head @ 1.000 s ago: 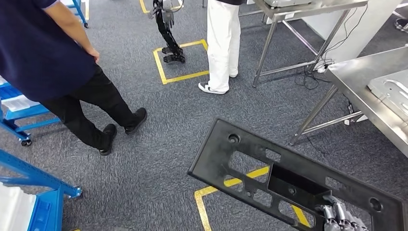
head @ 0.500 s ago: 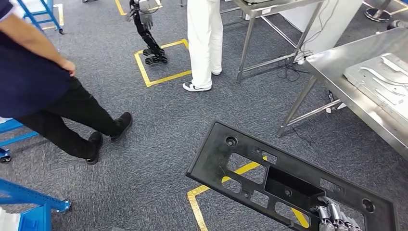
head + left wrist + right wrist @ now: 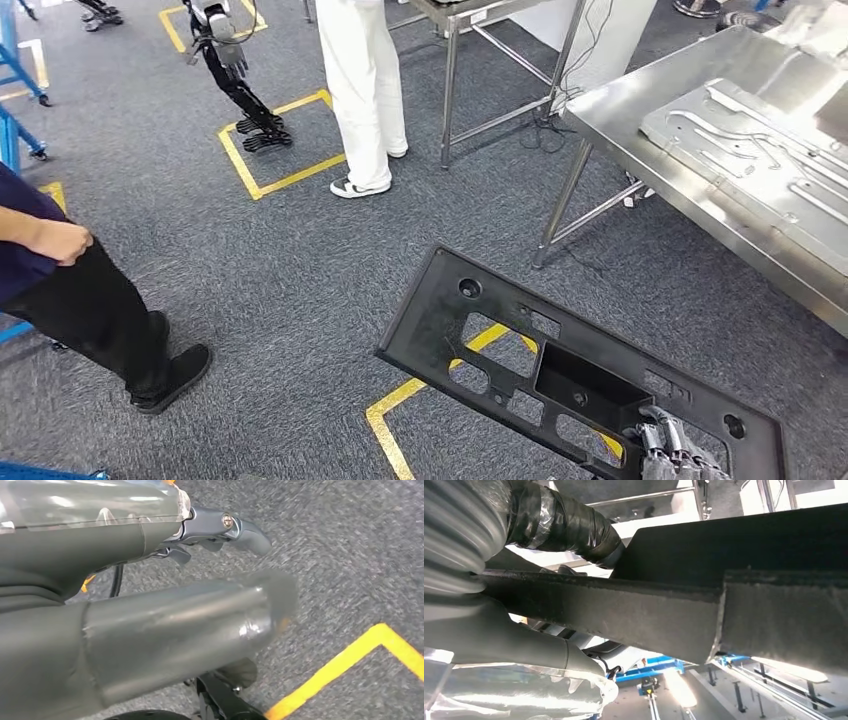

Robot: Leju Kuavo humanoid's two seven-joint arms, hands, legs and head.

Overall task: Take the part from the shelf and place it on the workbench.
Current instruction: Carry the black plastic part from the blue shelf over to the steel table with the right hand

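**Part held over the floor, desk at two o'clock**

Your right robot hand [image 3: 672, 452] grips the black part [image 3: 560, 375] near its lower right end; in the head view the fingers [image 3: 660, 440] come up through one of its cut-outs. In the right wrist view the thumb and fingers clasp the part's dark edge [image 3: 634, 610]. The part is a long flat panel with rectangular openings and round holes, carried tilted over the grey carpet [image 3: 300, 260] and a yellow floor marking [image 3: 400, 400], its far end pointing to ten o'clock.

Your left robot hand [image 3: 165, 625] hangs above the carpet with nothing in it; its fingers are stretched out, not curled, in the wrist view.

The steel desk [image 3: 640, 130] stands at two o'clock, apart from the part, with a pressed metal sheet [image 3: 760, 150] lying on it.

A person in white trousers [image 3: 362, 90] stands at twelve o'clock, another person in dark trousers [image 3: 100, 310] at nine o'clock.
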